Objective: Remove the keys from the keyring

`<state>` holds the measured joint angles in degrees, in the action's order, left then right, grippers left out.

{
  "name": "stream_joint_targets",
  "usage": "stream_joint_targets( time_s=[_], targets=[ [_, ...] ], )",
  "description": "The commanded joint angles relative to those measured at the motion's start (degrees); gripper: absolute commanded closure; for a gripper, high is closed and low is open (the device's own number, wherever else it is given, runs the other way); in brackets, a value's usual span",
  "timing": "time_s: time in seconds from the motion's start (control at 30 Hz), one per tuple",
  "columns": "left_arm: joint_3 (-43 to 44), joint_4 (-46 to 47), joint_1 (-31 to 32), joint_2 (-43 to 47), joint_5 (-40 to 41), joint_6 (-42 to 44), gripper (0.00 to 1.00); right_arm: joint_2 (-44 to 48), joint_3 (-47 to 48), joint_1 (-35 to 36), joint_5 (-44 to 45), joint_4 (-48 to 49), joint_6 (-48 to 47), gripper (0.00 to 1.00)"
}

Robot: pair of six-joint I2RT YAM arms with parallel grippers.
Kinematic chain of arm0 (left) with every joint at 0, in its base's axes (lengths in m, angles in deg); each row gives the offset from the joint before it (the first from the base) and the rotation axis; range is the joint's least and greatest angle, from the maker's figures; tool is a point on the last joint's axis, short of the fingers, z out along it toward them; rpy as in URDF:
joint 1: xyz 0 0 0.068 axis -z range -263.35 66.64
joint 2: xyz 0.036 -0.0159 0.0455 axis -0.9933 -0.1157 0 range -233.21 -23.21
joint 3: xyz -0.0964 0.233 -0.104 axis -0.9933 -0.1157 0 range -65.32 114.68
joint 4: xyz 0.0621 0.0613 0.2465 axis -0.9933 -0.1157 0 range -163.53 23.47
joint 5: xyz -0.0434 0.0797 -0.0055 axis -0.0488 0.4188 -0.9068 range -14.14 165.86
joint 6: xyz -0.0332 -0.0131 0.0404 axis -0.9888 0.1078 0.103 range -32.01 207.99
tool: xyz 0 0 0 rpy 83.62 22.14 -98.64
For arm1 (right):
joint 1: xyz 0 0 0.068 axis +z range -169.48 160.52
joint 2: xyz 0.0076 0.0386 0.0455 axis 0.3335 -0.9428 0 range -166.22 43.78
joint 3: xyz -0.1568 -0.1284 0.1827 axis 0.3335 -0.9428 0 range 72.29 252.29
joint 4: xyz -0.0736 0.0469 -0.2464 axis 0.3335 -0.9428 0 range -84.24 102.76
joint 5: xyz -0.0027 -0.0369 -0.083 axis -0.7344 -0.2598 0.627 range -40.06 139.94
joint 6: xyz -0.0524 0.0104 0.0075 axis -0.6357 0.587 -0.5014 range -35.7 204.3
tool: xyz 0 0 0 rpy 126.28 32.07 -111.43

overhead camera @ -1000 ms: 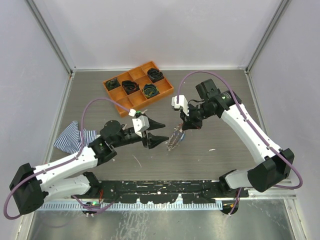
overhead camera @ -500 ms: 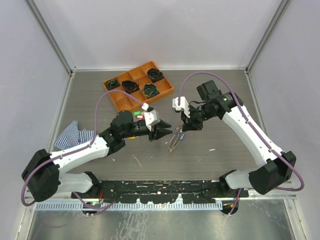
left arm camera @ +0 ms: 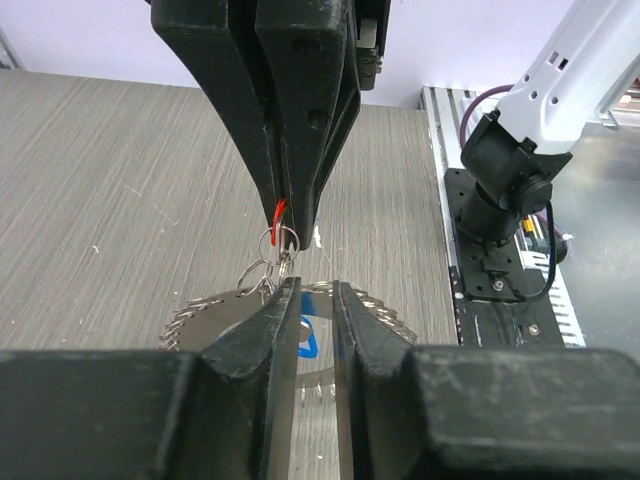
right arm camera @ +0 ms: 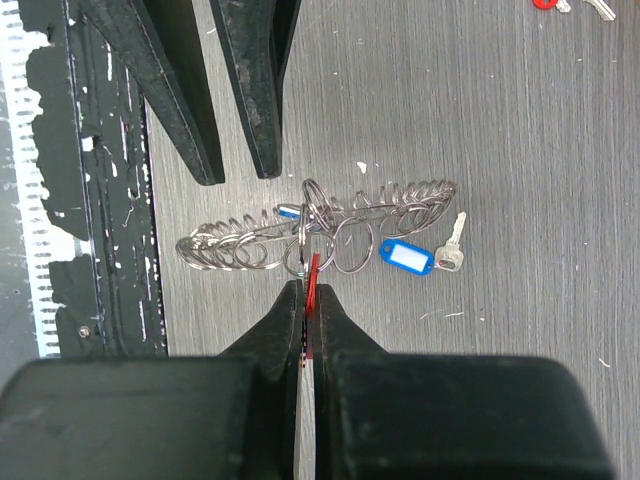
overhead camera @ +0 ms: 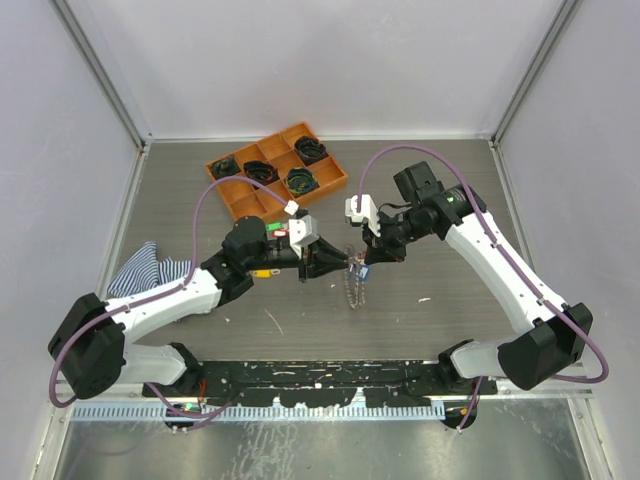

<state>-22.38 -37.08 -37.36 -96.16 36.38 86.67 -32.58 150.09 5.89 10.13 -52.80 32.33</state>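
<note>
The keyring [right arm camera: 320, 235], a wire ring fringed with small silver rings, hangs from my right gripper [right arm camera: 308, 285], well above the table. That gripper is shut on a red tag [right arm camera: 312, 275] linked to the ring. A silver key [right arm camera: 452, 245] with a blue tag [right arm camera: 405, 257] lies on the table below the ring. In the top view the keyring [overhead camera: 352, 288] dangles between both grippers. My left gripper [left arm camera: 317, 300] faces the right gripper's fingers [left arm camera: 290, 120], its jaws a narrow gap apart at the ring [left arm camera: 390, 312], with the blue tag [left arm camera: 306, 342] behind them. It holds nothing.
An orange compartment tray [overhead camera: 226, 192] with black coiled bundles stands at the back left. A striped cloth [overhead camera: 150, 272] lies at the left. Loose keys with a yellow tag [overhead camera: 264, 270] and red and green tags [overhead camera: 277, 228] lie by the left arm.
My left gripper has moved right up to the keyring and narrowed its jaws. The right gripper has kept its hold, and the keyring now hangs straighter.
</note>
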Motion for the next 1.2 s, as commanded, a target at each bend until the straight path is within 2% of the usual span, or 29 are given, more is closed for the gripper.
stream_joint_targets(
  time_s=[0.0,0.2,0.53,0.83,1.17],
  targets=[
    [1.8,2.5,-0.2,0.6,-0.8,-0.6,0.77,2.0,0.9,-0.2,-2.8,1.1,-0.4,0.99],
    [2.1,0.9,-0.1,0.6,-0.9,-0.7,0.77,2.1,1.0,-0.4,-3.0,0.9,-0.4,0.99],
    [-1.1,3.3,1.6,-0.8,-1.0,-4.3,0.85,1.9,1.0,-0.4,-3.7,0.7,-0.6,0.99],
    [0.6,0.1,1.4,-4.2,0.9,-0.5,0.82,2.2,1.0,-0.4,-4.1,0.3,-1.2,0.99],
    [2.2,-0.5,0.9,-4.9,0.4,-1.2,0.79,2.4,0.8,-0.5,-4.7,0.2,-1.5,0.99]
  ],
)
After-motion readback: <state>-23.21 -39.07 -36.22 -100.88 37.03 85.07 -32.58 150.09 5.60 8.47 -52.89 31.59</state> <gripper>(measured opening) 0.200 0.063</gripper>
